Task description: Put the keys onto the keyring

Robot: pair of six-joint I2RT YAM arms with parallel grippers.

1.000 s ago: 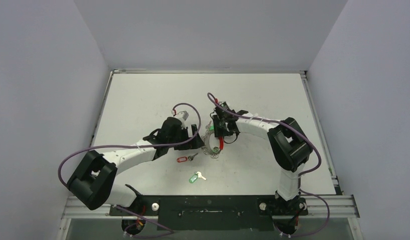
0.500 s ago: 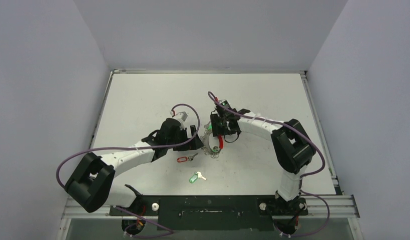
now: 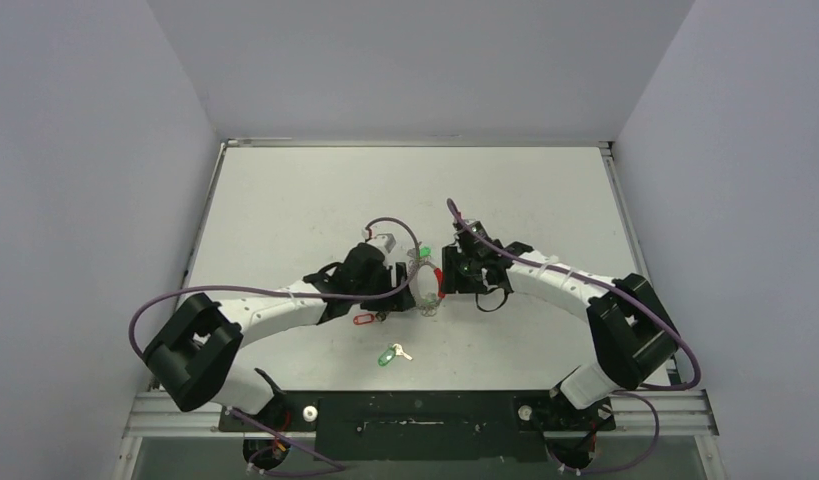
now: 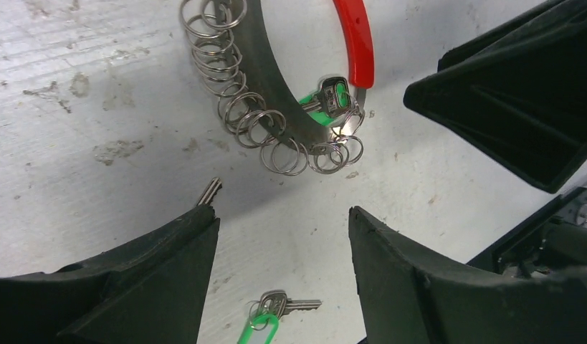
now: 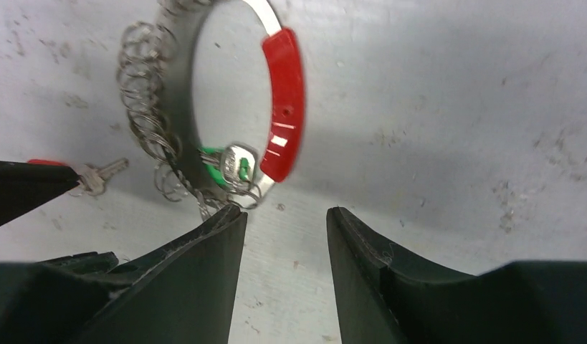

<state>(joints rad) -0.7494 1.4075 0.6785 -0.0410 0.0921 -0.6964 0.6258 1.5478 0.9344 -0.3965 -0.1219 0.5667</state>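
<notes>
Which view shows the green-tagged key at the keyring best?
Left wrist: the green-tagged key sits sharp among the keyring's loops. Right wrist shows it too, but blurrier. In top external it is too small to make out.

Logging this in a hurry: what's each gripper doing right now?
Left gripper: open, holding nothing.
Right gripper: open, holding nothing.

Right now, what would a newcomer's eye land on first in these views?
The big keyring, with its red arc and fringe of silvery loops, sits mid-table between the open left tool and right tool. One green-tagged key sits among its loops. A second green-tagged key and a red-tagged key lie loose nearer the arm bases.
</notes>
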